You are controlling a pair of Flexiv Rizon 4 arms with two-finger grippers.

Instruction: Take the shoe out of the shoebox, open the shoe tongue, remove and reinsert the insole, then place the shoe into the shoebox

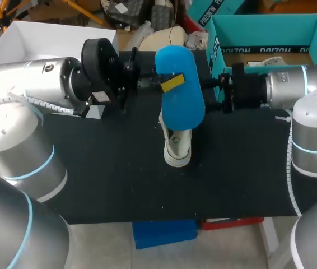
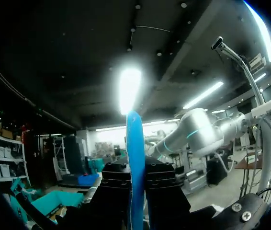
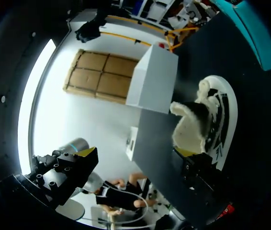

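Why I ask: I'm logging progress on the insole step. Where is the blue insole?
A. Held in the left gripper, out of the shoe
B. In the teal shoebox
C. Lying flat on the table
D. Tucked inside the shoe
A: the blue insole is clamped between the fingers of the left gripper and raised off the table, while the shoe lies below it.

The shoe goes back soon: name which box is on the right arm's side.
The teal box, at the far right behind the right arm; the white box sits at the far left.
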